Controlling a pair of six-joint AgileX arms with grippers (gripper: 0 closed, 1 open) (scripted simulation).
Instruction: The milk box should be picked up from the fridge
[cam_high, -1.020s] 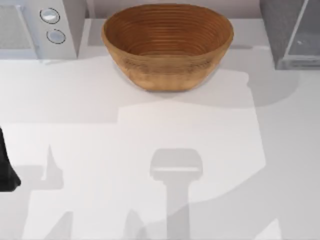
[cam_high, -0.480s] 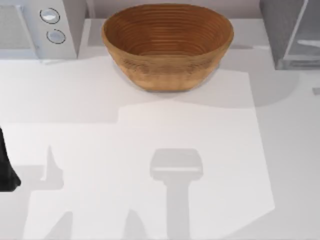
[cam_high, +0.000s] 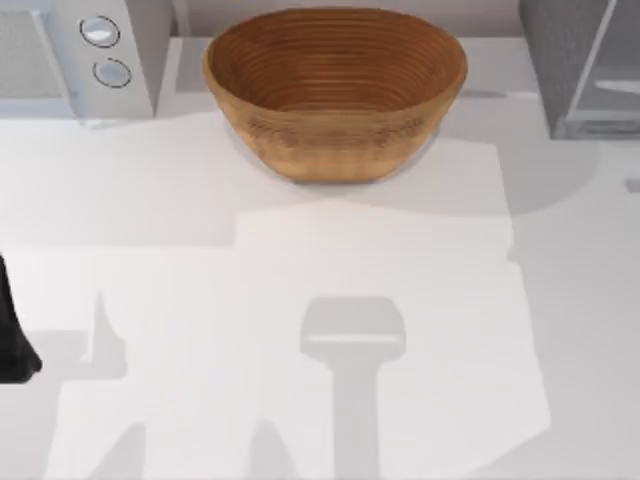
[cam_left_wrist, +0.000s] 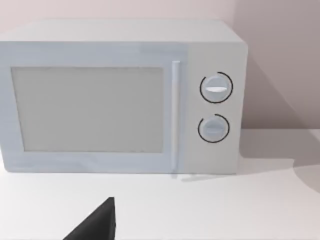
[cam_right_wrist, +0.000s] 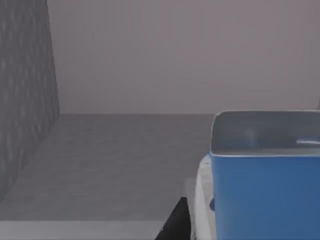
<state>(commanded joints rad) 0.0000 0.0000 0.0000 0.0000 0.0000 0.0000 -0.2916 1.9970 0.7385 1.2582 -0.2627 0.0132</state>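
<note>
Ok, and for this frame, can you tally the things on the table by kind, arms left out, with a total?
Appliances: 2, the light-grey microwave with two knobs and the dark-grey fridge
Baskets: 1, the wicker basket between them
Cartons: 1, the blue milk box, seen from the right wrist view
Total: 4

- Wicker basket (cam_high: 335, 90): brown, oval, upright on the white desk (cam_high: 300, 300) at 12 o'clock.
- Microwave (cam_left_wrist: 122, 95): light grey, at 10 o'clock on the desk, door shut, two round knobs (cam_left_wrist: 216, 88) stacked one above the other beside the door handle.
- Basket and microwave stand apart.
</note>
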